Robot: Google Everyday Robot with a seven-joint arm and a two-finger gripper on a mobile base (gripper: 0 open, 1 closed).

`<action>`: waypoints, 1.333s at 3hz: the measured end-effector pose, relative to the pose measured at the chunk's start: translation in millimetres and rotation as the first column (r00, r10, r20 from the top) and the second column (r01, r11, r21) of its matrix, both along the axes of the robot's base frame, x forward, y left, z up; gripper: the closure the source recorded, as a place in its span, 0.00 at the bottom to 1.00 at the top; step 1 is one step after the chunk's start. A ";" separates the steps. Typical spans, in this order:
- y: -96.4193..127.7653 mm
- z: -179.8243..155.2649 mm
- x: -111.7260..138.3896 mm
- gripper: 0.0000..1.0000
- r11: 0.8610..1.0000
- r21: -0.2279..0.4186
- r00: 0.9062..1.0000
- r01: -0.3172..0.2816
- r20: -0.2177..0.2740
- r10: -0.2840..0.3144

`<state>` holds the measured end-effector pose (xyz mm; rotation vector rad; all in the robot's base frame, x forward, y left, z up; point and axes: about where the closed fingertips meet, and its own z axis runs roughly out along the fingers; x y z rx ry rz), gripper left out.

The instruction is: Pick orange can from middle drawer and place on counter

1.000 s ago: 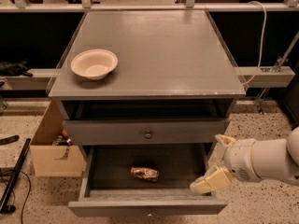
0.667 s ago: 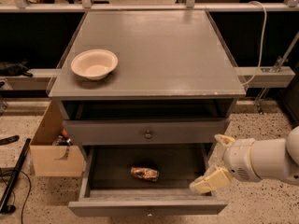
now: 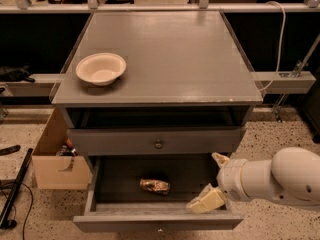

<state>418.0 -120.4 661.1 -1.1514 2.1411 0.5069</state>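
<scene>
The orange can [image 3: 154, 185] lies on its side on the dark floor of the open middle drawer [image 3: 125, 220], near the centre. My gripper [image 3: 212, 181] hangs over the drawer's right part, to the right of the can and apart from it. Its cream fingers [image 3: 205, 201] are spread open and hold nothing. The counter [image 3: 170, 54] is the grey cabinet top above.
A cream-white bowl [image 3: 101, 68] sits on the counter's left side. The shut drawer front with a round knob [image 3: 158, 144] is above the open drawer. A cardboard box [image 3: 52, 159] and a black pole [image 3: 15, 189] are on the floor at left. A white cable [image 3: 279, 39] hangs at right.
My gripper has moved a little to the left and down, closer to the can. The can, drawer and bowl have not moved.
</scene>
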 end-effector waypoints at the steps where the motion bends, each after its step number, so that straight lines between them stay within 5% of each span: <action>1: 19.9 -47.9 6.8 0.00 0.999 -0.021 1.000 -0.025 -0.018 0.025; 2: 47.4 -101.0 23.5 0.00 0.997 -0.053 0.998 -0.052 -0.050 0.049; 4: 70.0 -137.7 45.7 0.00 0.996 -0.042 0.995 -0.083 -0.052 0.081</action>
